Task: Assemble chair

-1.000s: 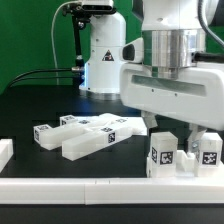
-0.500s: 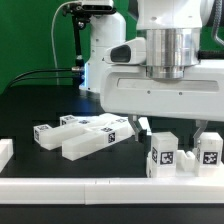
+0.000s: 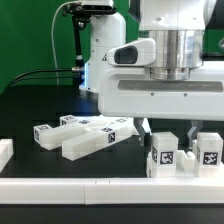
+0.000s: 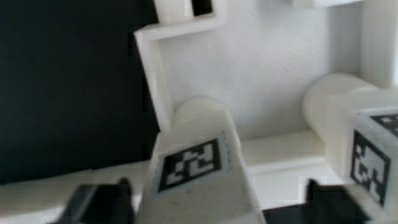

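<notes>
Fingers [image 4: 103, 200] spread, straddling upright white tagged plastic chair block [image 4: 199, 160], gap each side; fingertips cut off by frame edge.

End effector [image 4: 214, 203] low, vertical, fingers [image 4: 100, 205] apart

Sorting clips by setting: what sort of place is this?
Probably a robotics lab bench: a white robot arm over a black table, a green backdrop, and white chair parts carrying square tags.
</notes>
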